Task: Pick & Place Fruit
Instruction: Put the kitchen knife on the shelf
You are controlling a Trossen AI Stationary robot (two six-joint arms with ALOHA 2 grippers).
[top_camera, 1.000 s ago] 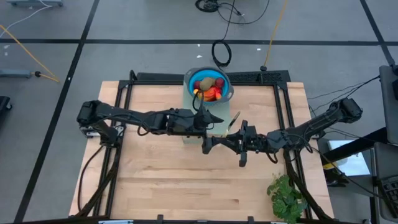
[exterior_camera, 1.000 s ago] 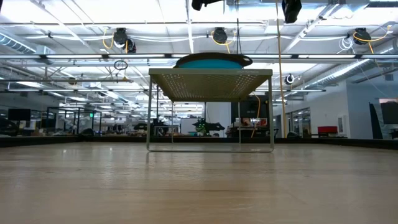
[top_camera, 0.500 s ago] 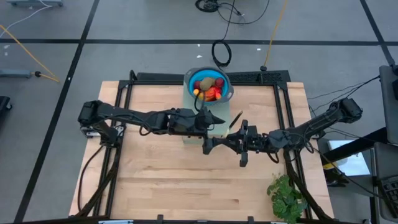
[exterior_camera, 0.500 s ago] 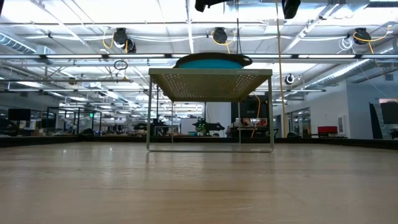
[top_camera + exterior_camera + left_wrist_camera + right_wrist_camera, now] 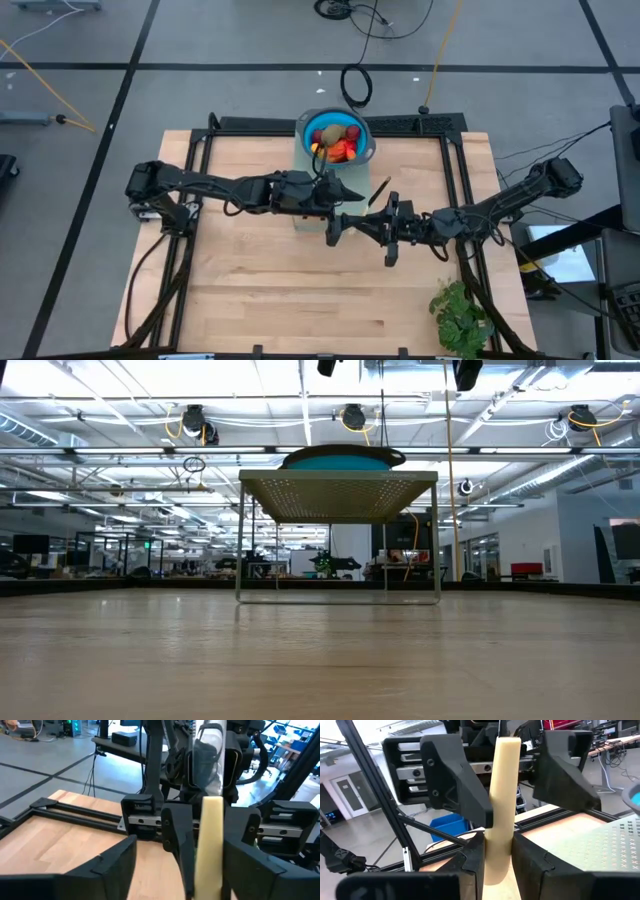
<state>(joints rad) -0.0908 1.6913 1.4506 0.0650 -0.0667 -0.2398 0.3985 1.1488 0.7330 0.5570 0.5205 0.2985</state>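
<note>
The toy fruits [image 5: 335, 142] lie piled in a blue bowl [image 5: 312, 122] that stands on a pale perforated stand [image 5: 335, 495] at the table's far middle. No gripper touches them. Both grippers meet high above the stand's near edge. My right gripper [image 5: 497, 842] is shut on an upright pale yellow bar [image 5: 502, 780], like a handle. My left gripper [image 5: 181, 845] faces it, open, with its fingers [image 5: 455, 785] on either side of the bar and apart from it. In the high view the left gripper [image 5: 350, 193] [image 5: 333, 230] and right gripper hide only part of the bar. My right gripper pinches the pale yellow bar's lower part [image 5: 497, 855] between its two fingers. The fingers come level from the table's right and lie across the bar. The bar stands upright and is lifted clear, high over the table, with its rounded end [image 5: 506, 745] above the fingers.
A leafy green bunch [image 5: 460, 315] lies at the table's near right corner. A thin yellowish strip [image 5: 379, 190] shows beside the right arm's wrist; it is part of the bar. Bare wood spreads over the table's near half [image 5: 260, 290]. The stand's legs [image 5: 238, 540] rise from the tabletop.
The dark gripper part at the top of the low view has risen farther out of that picture. In the high view both grippers stay close together by the stand.
</note>
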